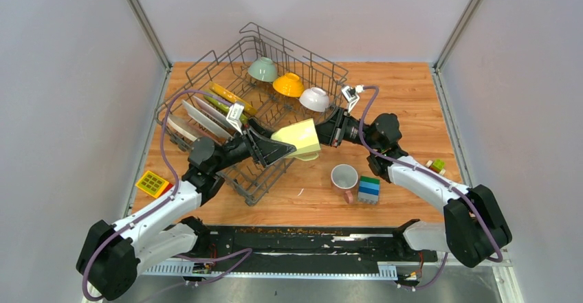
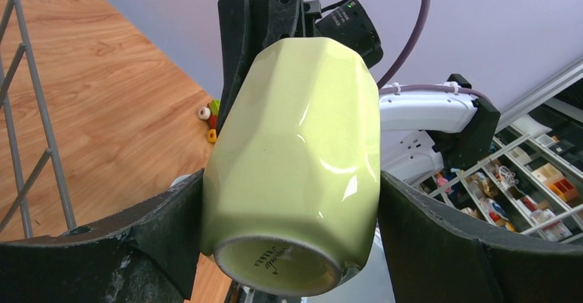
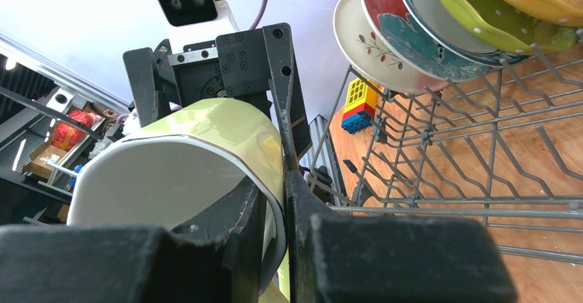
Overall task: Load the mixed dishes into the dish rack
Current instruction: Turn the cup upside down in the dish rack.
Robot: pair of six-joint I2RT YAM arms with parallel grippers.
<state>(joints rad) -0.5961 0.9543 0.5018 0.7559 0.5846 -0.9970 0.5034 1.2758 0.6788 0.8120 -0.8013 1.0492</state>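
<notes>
Pale yellow mug [image 1: 297,140]: airborne, axis 9–3 o'clock, base at 9.
Right jaws: pinching rim from 3.
Left jaws: wide, flanking body from 9; clamp unclear.

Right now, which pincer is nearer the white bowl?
Right. The right pincer, gripping the rim of the pale yellow mug, is just in front of the white bowl; the left pincer, at the mug's base, is farther left.
</notes>
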